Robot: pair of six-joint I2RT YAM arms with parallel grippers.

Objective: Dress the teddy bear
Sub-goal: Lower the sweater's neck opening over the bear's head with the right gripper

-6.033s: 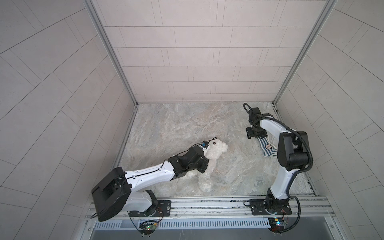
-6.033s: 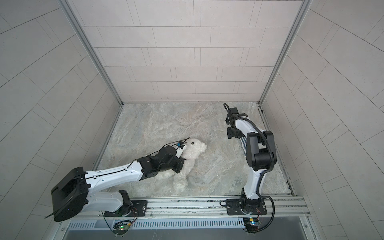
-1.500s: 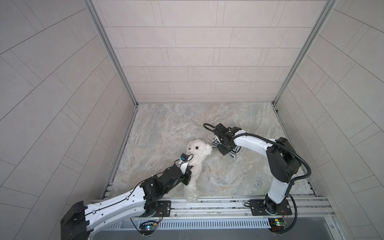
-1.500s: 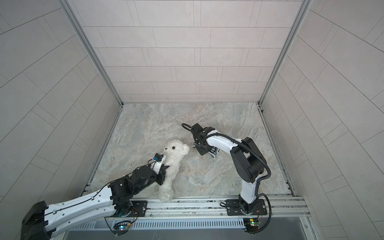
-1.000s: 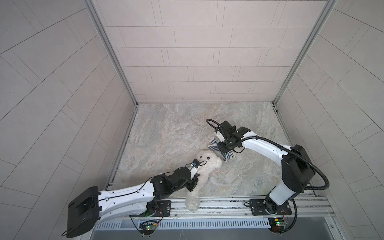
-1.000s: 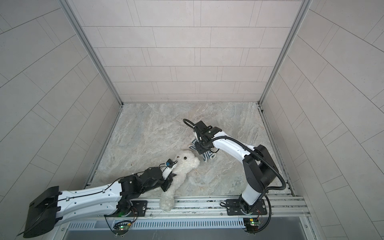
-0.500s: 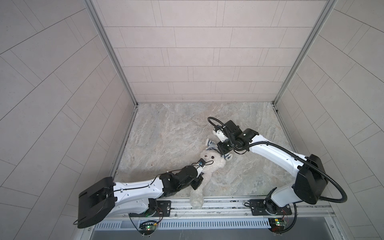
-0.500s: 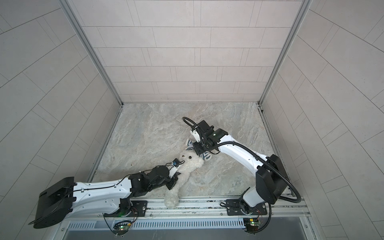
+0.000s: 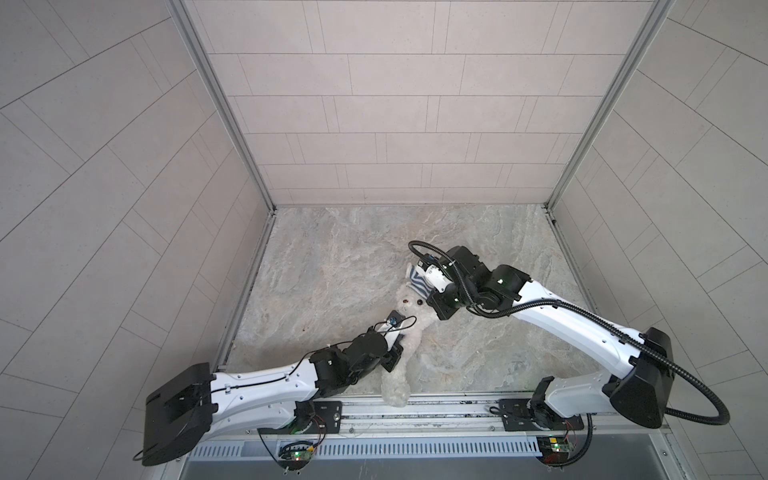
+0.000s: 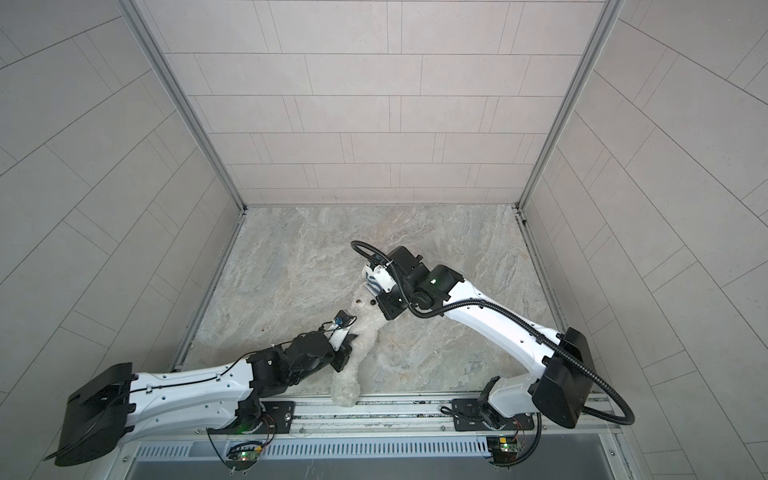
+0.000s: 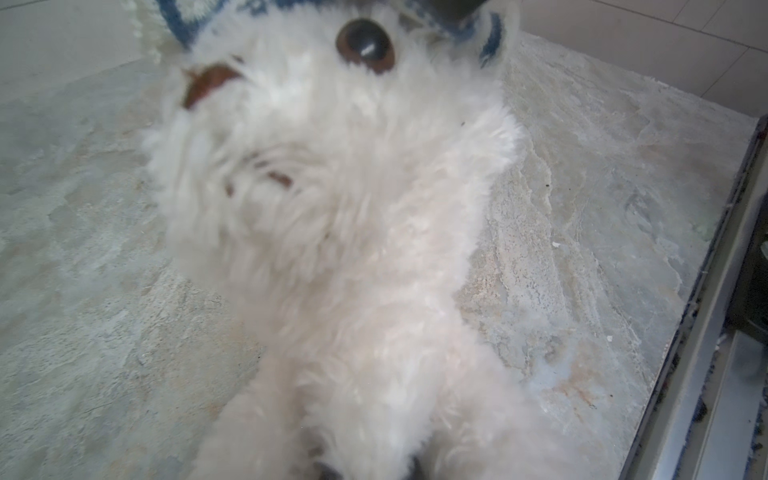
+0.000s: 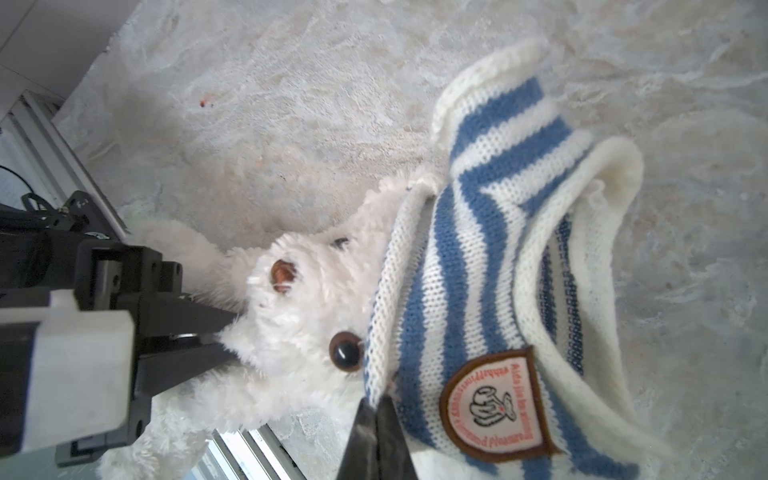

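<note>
The white fluffy teddy bear [image 9: 409, 332] [image 10: 362, 330] lies face up near the floor's front, head toward the back, feet over the front rail. My left gripper [image 9: 398, 356] [image 10: 345, 353] is shut on its body; in the left wrist view the fur [image 11: 332, 232] fills the frame and hides the left gripper's [image 11: 370, 471] tips. A blue-and-white striped shirt [image 9: 415, 279] [image 12: 490, 282] with a badge sits over the crown of the head, its hem just above the eyes. My right gripper [image 12: 376, 411] is shut on that hem beside one eye.
The metal front rail [image 9: 449, 409] runs under the bear's feet, with both arm bases bolted to it. Tiled walls close in the marble floor [image 9: 340, 257] on the left, the right and the back. The right arm's cable [image 9: 419, 245] loops above the bear's head.
The left gripper has carried the bear a little toward the front rail. The right gripper has brought the shirt from beside the head down over its crown.
</note>
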